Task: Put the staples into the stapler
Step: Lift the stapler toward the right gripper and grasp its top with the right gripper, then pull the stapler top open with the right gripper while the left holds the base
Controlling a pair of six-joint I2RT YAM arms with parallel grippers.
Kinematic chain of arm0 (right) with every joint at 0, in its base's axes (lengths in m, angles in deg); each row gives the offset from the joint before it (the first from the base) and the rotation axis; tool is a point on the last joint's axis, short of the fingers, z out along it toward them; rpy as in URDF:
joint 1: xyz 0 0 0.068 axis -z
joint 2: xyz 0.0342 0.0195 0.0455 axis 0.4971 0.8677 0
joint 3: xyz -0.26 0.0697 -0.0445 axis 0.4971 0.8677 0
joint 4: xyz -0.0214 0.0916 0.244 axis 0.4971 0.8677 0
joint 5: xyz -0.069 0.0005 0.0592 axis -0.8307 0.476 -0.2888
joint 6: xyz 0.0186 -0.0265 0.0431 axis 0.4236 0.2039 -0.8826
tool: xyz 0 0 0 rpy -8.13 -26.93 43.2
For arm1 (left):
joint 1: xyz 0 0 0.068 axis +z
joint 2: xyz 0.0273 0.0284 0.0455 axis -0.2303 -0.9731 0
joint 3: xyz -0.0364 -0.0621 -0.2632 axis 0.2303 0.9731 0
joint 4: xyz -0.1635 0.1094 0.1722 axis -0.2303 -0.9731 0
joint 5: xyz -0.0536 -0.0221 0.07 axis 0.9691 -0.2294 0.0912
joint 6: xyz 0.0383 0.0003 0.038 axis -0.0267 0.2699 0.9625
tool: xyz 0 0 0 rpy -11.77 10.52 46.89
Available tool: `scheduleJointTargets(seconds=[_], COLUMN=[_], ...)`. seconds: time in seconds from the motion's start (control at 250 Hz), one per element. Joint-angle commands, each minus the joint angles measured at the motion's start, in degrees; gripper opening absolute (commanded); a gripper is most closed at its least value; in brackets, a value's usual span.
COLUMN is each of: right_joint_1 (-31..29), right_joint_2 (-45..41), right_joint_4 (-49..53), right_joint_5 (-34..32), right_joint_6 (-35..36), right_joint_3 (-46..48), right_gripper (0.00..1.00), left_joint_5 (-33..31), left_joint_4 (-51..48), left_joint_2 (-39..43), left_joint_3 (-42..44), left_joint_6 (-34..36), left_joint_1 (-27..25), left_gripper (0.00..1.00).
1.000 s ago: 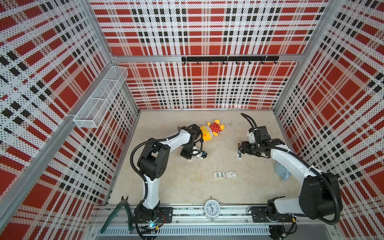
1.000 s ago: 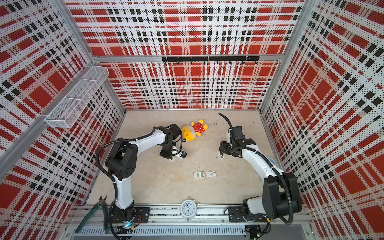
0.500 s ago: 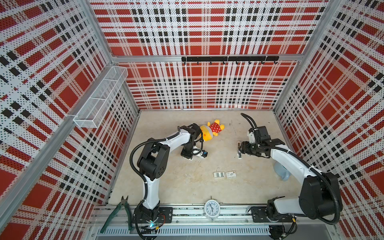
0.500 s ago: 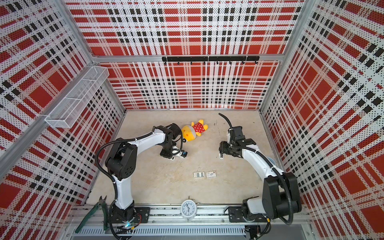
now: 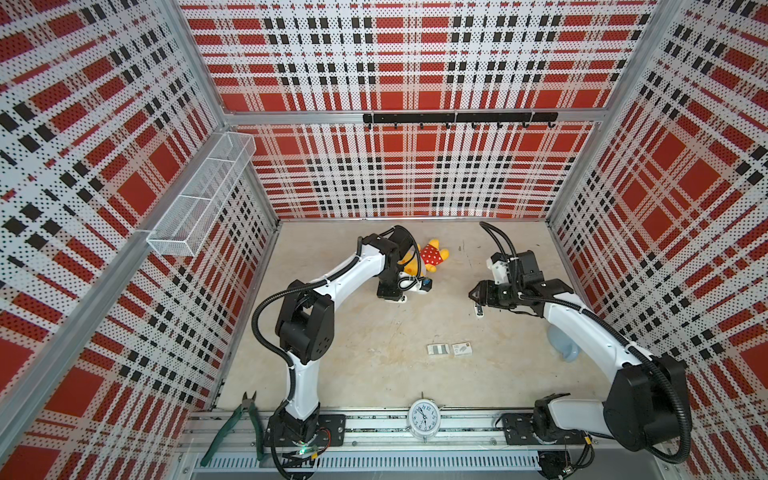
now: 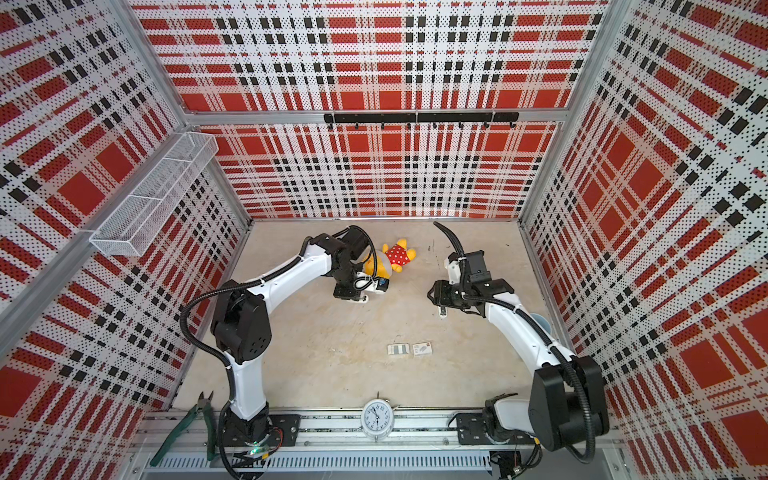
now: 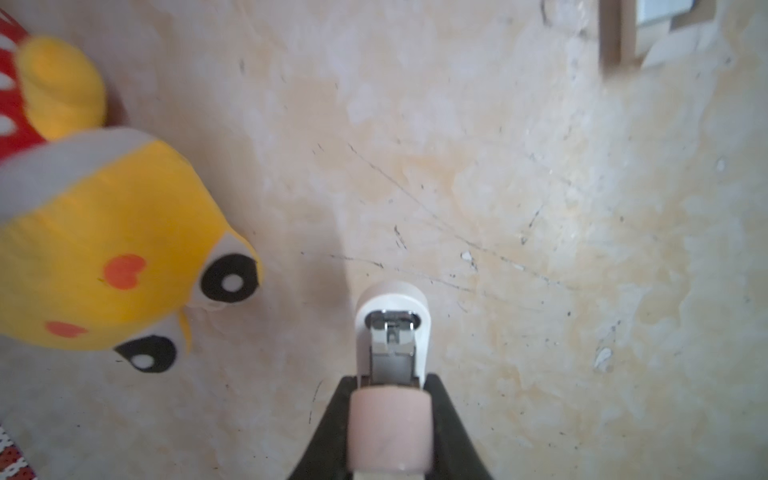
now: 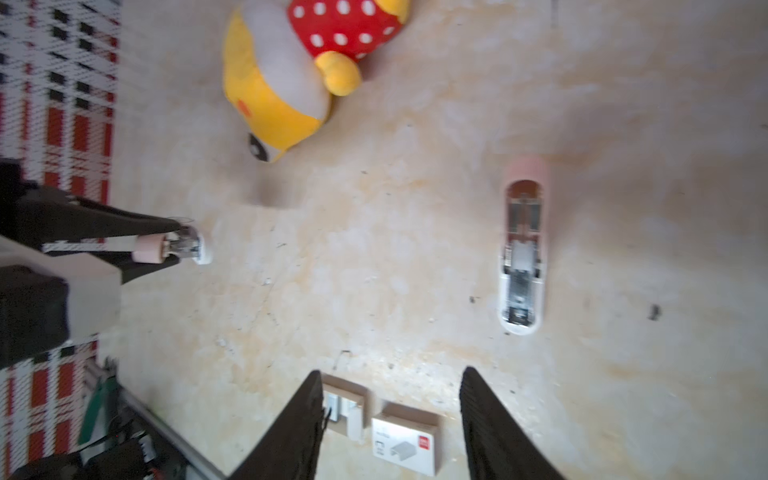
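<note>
The left end effector (image 7: 390, 415) is clamped on a white-and-pink plastic stapler (image 7: 392, 309). The right end effector (image 8: 390, 372) gapes above the beige counter (image 5: 374, 365). In both top views, silvery-grey staple strips (image 5: 437, 349) lie in a cardboard tray (image 8: 359, 395), lower centre.

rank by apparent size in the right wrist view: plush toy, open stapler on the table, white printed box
1. plush toy, even though the frame edge cuts it off
2. open stapler, long and narrow
3. white box, smaller in area; whether it lies nearer the camera is unclear
</note>
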Motion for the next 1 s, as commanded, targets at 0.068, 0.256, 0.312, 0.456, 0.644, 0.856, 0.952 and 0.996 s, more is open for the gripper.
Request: scheduleJointTargets(seconds=[0.068,0.256,0.312,0.456,0.644,0.856,0.952,0.996], right_joint_1=[-3.4,-3.9,-3.9,-4.1,-4.1,-4.5,-4.5,-4.5], right_joint_2=[0.6,0.1,-0.1,-0.8,-1.8,-0.9,-1.1,-1.3], right_joint_4=[-10.2,-14.3,-14.4,-16.1,-17.5,-17.4,-17.4,-17.2], right_joint_5=[12.1,14.1,14.2,15.9,15.8,15.4,15.3,15.4], right_joint_6=[-3.1,-3.8,-3.5,-4.0,-4.6,-4.6,-4.6,-4.6], right_joint_3=[0.4,3.0,3.6,4.4,5.7,6.2,6.5,6.7], right_gripper=[0.5,0.46,0.45,0.43,0.41,0.35,0.35,0.35], left_joint_5=[4.4,5.0,5.0,5.7,7.4,9.9,10.9,11.4], left_joint_4=[-1.8,-1.8,-1.8,-1.8,-1.8,-1.2,-1.3,-1.2], left_joint_2=[2.0,1.2,1.2,1.4,1.8,2.4,2.6,2.8], left_joint_3=[-6.0,-10.0,-10.4,-11.1,-11.7,-12.5,-12.6,-12.7], left_joint_6=[-7.1,-11.5,-12.2,-14.3,-15.9,-17.6,-17.9,-18.1], left_joint_1=[-4.6,-7.8,-8.5,-10.3,-10.8,-10.7,-10.8,-10.8], left_gripper=[0.09,0.09,0.09,0.09,0.09,0.09,0.08,0.08])
